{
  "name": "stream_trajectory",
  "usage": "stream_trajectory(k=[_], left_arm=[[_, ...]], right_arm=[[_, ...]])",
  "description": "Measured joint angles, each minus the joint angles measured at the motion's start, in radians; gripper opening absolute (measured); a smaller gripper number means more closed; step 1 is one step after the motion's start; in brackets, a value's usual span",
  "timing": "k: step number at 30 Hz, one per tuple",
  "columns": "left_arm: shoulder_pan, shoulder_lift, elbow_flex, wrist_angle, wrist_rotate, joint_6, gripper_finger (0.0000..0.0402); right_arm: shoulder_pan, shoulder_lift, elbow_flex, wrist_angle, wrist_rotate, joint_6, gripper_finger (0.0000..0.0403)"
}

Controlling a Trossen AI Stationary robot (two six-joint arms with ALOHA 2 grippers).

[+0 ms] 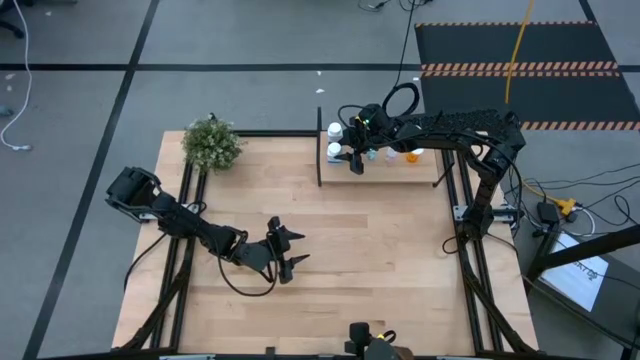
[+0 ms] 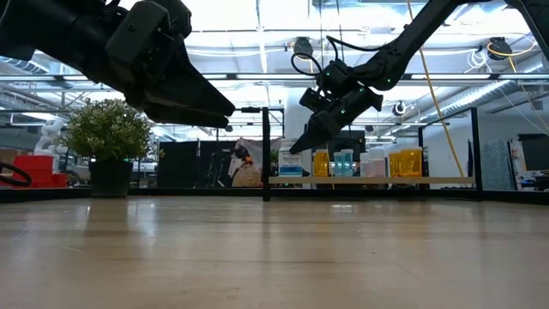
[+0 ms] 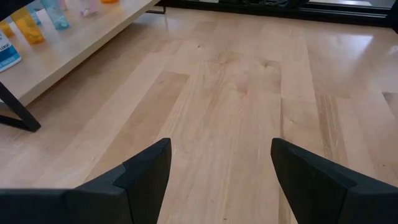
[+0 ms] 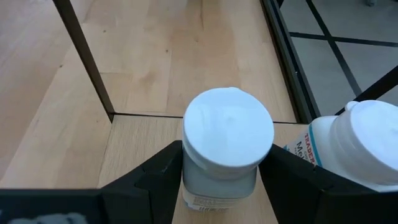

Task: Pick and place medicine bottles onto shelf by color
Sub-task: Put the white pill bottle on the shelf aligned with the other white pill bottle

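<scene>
Nearest the overhead camera is my left arm, lying low across the near-left part of the counter [image 1: 380, 250]; my left gripper [image 1: 288, 250] hangs over bare wood with its jaws spread and nothing between them. My right arm reaches along the far edge to the shelf [image 1: 385, 170], where my right gripper [image 1: 352, 160] sits at the shelf's left end, around a white bottle [image 1: 336, 151]. A second white bottle [image 1: 335, 130] stands just behind it, and small pale-blue bottles [image 1: 372, 155] and orange bottles [image 1: 392, 156] line the shelf further right. A green plant [image 1: 212, 144] stands at the counter's far-left corner.

From counter height, my left gripper [image 2: 225, 112] looms closest, dark and lifted above the wood. Beyond it my right gripper [image 2: 300, 144] slants down towards the shelf [image 2: 429, 180], beside its black post [image 2: 266, 153]. Orange bottles [image 2: 405, 163] and pale-blue bottles [image 2: 343, 163] stand in a row there. The plant [image 2: 107, 130] sits at the left.

My left wrist camera shows my two fingers [image 3: 149, 171] parted wide over empty counter, the shelf [image 3: 68, 56] well off to one side.

My right wrist camera shows the white bottle [image 4: 227, 146] upright on the shelf [image 4: 134, 149], my fingers [image 4: 158, 177] one on each side of its body, close against it. Whether they press it I cannot tell. Another white bottle [image 4: 357, 146] stands just beside.
</scene>
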Motion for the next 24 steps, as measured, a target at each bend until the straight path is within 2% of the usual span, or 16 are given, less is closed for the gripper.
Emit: stream_trajectory(k=[15,24], left_arm=[[0.000,0.000,0.000,0.000,0.004,0.005,0.0273],[0.000,0.000,0.000,0.006,0.005,0.005,0.0273]], right_arm=[[0.000,-0.001,0.000,-0.003,0.000,0.000,0.0202],[0.000,-0.050,0.001,-0.056,0.020,0.003,0.0202]])
